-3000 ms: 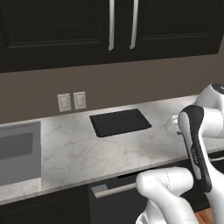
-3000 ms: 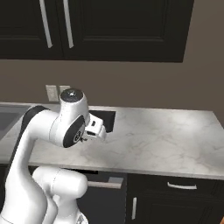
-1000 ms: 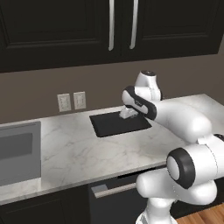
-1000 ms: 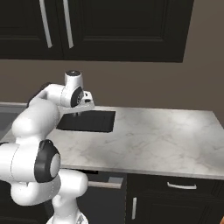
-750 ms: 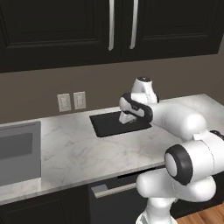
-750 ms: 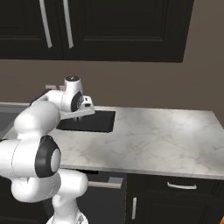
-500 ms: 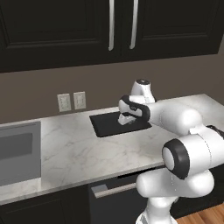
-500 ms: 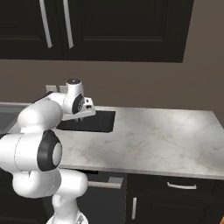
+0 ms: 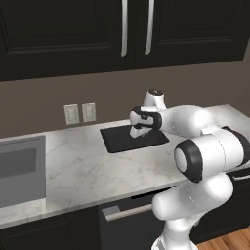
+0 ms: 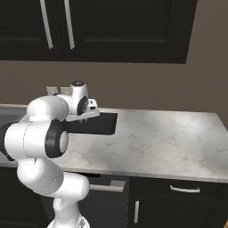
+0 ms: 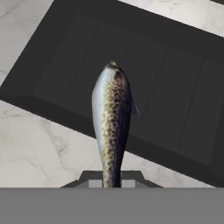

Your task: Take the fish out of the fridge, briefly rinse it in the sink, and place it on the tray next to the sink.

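A: Status? Where is the slim grey-silver fish with the speckled darker back (image 11: 112, 118)?

B: In the two-finger gripper (image 9: 137, 132), jaws clamped on its tail end. In the hand view the body runs from 6 o'clock up toward 12, head out over the flat black low-rimmed rectangular tray (image 11: 175, 87).

A: On the tray or above it?

B: Above, as far as the views tell. No contact visible between fish and tray floor. In the left base view the hand hangs over the tray's right half (image 9: 117, 139); the right base view puts it at the tray's left end (image 10: 104, 122).

A: Fridge and rinse steps?

B: Judged done: the fish is out and over the tray. The dark grey sunken sink basin (image 9: 19, 168) sits at 9 o'clock of the tray on the pale marble countertop (image 9: 93, 171), well apart from the arm. Wetness is not readable.

A: What's left?

B: Lower, release, retract. Fish is narrow and held by one end, so it may tip on release.
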